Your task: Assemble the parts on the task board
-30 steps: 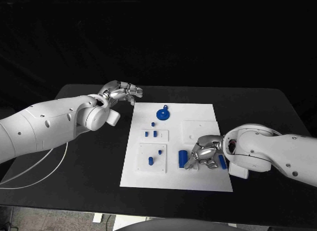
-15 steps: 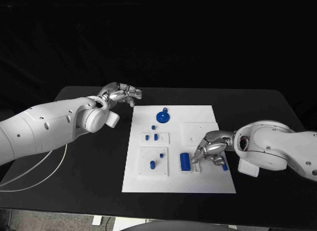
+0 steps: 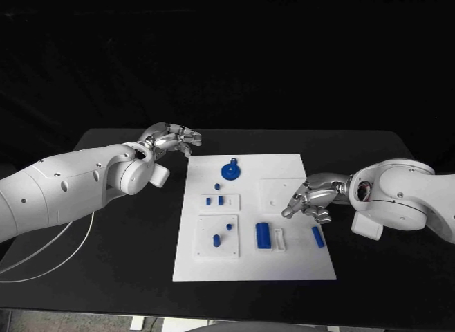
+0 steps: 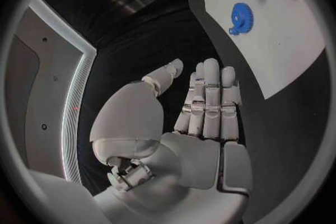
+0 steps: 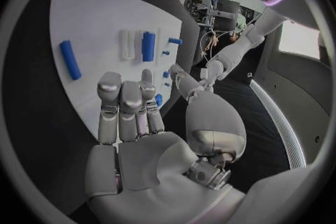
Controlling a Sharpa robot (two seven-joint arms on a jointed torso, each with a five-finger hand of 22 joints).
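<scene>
The white task board (image 3: 288,263) lies in the middle of the black table. On it, in the head view, are a blue gear (image 3: 231,168), a blue cylinder (image 3: 263,234) beside a white bar (image 3: 279,238), and a blue bar (image 3: 318,236) near the right edge. My right hand (image 3: 312,197) hovers over the board's right side, just beyond the blue bar, fingers apart and holding nothing. My left hand (image 3: 173,138) floats off the board's far left corner, empty, fingers straight. The right wrist view shows the blue bar (image 5: 70,59) and the cylinder (image 5: 148,46); the left wrist view shows the gear (image 4: 241,14).
Two small blue parts (image 3: 214,200) stand in a small raised plate, and two more (image 3: 223,234) sit on a larger plate at the board's left. A blank raised square (image 3: 283,188) lies under the right hand's fingertips. A white cable (image 3: 48,252) trails over the table's left side.
My right hand has drawn back from the cylinder and blue bar toward the board's right middle, leaving the blue bar lying uncovered. The left hand has kept its place.
</scene>
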